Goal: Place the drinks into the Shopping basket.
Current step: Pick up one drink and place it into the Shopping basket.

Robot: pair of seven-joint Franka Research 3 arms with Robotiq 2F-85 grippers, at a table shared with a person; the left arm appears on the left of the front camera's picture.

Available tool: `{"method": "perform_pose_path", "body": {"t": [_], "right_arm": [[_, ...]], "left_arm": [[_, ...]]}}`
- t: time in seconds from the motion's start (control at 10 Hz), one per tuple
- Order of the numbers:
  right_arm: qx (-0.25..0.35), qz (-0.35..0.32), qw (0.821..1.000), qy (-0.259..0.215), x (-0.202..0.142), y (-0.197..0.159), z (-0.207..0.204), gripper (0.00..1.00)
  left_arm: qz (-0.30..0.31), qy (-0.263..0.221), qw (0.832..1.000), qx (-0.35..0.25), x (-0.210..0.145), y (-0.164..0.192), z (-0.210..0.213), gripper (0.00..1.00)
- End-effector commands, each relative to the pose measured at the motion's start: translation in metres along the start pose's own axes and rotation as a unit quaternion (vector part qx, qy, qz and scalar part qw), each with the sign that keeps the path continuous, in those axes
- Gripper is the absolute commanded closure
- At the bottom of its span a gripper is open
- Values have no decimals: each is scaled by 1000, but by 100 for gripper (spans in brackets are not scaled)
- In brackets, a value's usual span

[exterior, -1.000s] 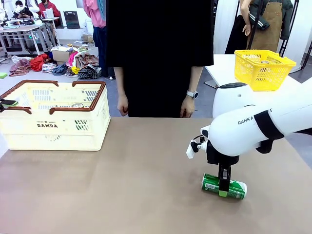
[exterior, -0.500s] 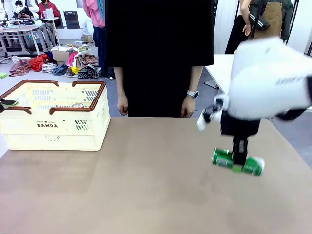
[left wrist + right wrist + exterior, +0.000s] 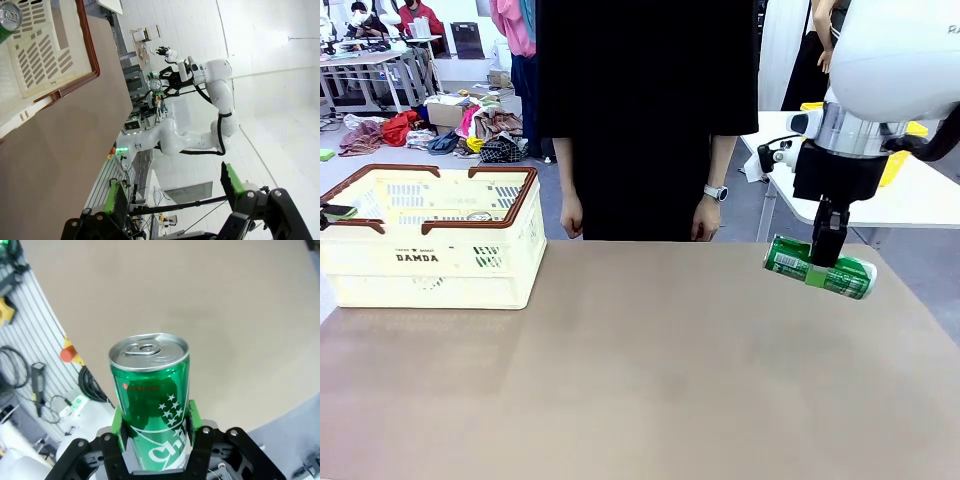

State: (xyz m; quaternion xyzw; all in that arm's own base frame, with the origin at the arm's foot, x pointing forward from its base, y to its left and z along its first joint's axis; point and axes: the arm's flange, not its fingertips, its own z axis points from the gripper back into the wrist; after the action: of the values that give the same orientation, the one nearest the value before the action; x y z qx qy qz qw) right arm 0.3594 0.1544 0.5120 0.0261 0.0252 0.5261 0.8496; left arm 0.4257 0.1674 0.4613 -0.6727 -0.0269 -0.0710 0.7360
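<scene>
Brown table (image 3: 650, 380): wide matte top, bare across the middle. Person (image 3: 645, 110): in black, standing at the far edge, both hands (image 3: 572, 215) hanging at the sides near the table edge, not touching anything. Right arm (image 3: 895, 70): white, coming down from the upper right above the table's far right corner. Shopping basket (image 3: 380, 270): cream-white crate with vented walls, brown rim and handles, "DAMDA" on its side, standing on the far left of the table; the left wrist view shows one slotted wall and a brown rim corner (image 3: 55, 55). Yellow mesh basket (image 3: 892, 165): on a white table behind, mostly hidden by the right arm. Left gripper (image 3: 175, 187): jaws spread wide with nothing between the green pads, off the table's end by the basket. Right gripper (image 3: 823, 270): pointing down, clamped across the middle of the green can (image 3: 788, 260), a green pad on each flank (image 3: 155, 422). Green can: white lettering and stars, silver pull-tab end (image 3: 150, 390), held sideways and slightly tilted, clear of the tabletop at the far right, well apart from the Shopping basket. Second can (image 3: 10, 19): silver end showing inside the Shopping basket, body mostly out of frame. Wristwatch (image 3: 717, 193): on one of the person's wrists.
</scene>
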Motion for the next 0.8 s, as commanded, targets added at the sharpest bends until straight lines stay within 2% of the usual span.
{"method": "perform_pose_path", "body": {"t": [0.0, 0.1, 0.2, 0.4, 0.6, 0.7], "right_arm": [[-3, 1, 1000, -3, -2, 3, 5, 100], [80, -89, 990, -72, -37, -33, -23, 100], [109, -64, 984, -123, -34, -37, -37, 100], [101, -86, 983, -126, 9, -24, -45, 100], [87, -88, 988, -94, 71, -2, -53, 100], [87, -121, 986, -78, 103, 10, -59, 100]], "left_arm": [[3, 1, 1000, -6, -3, -4, -1, 0], [3, 1, 1000, -6, -3, -4, -1, 0], [3, 1, 1000, -6, -3, -4, -1, 0], [3, 1, 1000, -6, -3, -4, -1, 0], [3, 1, 1000, -6, -3, -4, -1, 0], [3, 1, 1000, -6, -3, -4, -1, 0]]}}
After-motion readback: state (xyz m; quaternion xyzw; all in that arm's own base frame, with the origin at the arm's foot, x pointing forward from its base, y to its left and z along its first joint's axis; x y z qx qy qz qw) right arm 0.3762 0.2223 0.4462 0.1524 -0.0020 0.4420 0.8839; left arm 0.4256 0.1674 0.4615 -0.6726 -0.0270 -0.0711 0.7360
